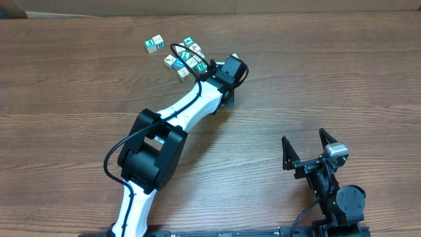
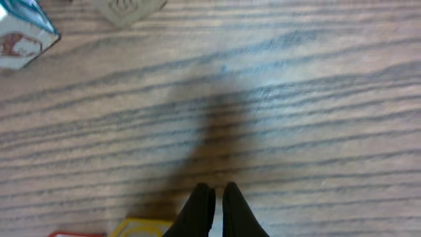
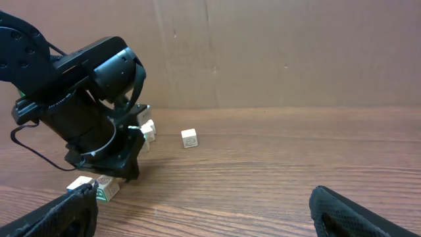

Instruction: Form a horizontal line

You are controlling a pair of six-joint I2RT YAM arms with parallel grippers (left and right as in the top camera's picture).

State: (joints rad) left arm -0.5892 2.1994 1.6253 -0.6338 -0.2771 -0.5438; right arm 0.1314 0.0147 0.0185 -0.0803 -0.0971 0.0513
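Note:
Two cream-and-teal cubes (image 1: 154, 44) sit side by side at the far left as a short horizontal line. An irregular bunch of similar cubes (image 1: 187, 59) lies to their right. My left arm reaches over the bunch's right side, its wrist (image 1: 230, 69) hiding the fingers from above. In the left wrist view the left gripper (image 2: 214, 191) is shut and empty just above bare wood, with a yellow-edged cube (image 2: 141, 227) beside its left finger. My right gripper (image 1: 306, 146) (image 3: 210, 217) rests open near the front right, holding nothing.
One lone cube (image 1: 233, 58) (image 3: 190, 138) lies just beyond the left wrist. Two cubes (image 3: 105, 187) sit at the foot of the left gripper in the right wrist view. A teal-edged cube (image 2: 20, 33) shows at the top left of the left wrist view. A cardboard wall (image 3: 263, 52) backs the table.

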